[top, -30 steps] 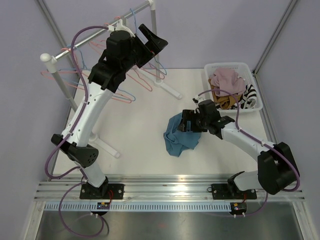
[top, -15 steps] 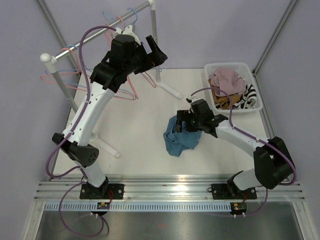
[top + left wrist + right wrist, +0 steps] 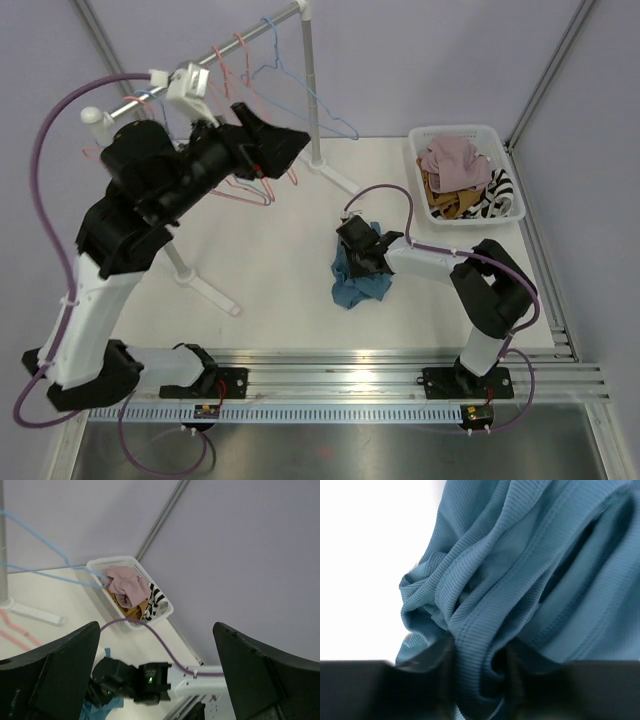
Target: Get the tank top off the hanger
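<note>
Two tools: right tool (image 3: pixel 358 243) nips a fold of the teal ribbed tank top (image 3: pixel 364 285), heaped mid-way across the white bench (image 3: pixel 280 250); left tool (image 3: pixel 268 148) gapes wide. Advice: bite deep, lift slowly.

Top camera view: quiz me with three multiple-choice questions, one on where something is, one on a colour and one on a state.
1. Where is the blue ribbed tank top?
A. crumpled on the white table
B. draped over the metal rail
C. hanging on a pink hanger

2. What colour is the plastic laundry basket?
A. green
B. white
C. black

3. How does the left gripper stand?
A. shut on a hanger
B. shut on the top
C. open, holding nothing

Answers:
1 A, it lies bunched on the tabletop.
2 B, its rim and walls are white.
3 C, its fingers stand wide apart with nothing between them.
</note>
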Robot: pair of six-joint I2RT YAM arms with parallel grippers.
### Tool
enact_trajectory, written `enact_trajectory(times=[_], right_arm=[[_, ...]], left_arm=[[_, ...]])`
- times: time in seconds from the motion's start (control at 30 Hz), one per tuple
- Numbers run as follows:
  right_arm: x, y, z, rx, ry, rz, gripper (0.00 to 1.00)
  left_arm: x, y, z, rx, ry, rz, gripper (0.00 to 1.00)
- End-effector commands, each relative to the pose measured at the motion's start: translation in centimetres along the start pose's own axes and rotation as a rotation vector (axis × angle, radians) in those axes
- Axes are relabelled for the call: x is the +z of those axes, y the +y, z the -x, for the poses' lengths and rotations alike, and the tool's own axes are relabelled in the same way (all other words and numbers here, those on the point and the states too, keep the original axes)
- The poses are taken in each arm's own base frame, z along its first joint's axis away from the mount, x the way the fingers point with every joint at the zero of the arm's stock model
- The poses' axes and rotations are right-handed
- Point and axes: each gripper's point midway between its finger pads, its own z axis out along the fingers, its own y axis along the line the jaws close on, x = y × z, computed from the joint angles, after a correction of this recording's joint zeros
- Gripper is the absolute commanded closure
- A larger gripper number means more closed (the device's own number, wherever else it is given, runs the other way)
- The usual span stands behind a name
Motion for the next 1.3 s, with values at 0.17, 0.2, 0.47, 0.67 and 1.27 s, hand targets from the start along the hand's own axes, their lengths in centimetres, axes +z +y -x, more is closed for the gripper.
enact_trajectory(times=[0.17, 0.2, 0.47, 0.67, 1.27], right_arm=[[-3.9, -1.2, 3.7, 0.031, -0.141, -0.054, 1.0], [-5.4, -1.5, 5.6, 0.03, -0.196, -0.074, 1.0], [-17.3, -6.9, 15.0, 0.09, -0.449, -0.162, 1.0], [-24.0, -12.8, 21.8, 0.127, -0.574, -0.274, 1.0], [-11.7, -28.4, 27.2, 0.252, -0.461, -0.185, 1.0]], left_arm=[[-8.9, 4.4, -4.0, 0.067, -0.03, 0.087, 0.01], [-10.9, 4.4, -4.0, 0.071, -0.053, 0.07, 0.01], [-15.8, 6.2, -12.6, 0.246, 0.116, -0.086, 0.01], [-16.5, 9.0, -20.1, 0.313, 0.255, -0.155, 0.01], [-19.2, 21.6, -17.2, 0.253, -0.006, 0.555, 0.01]])
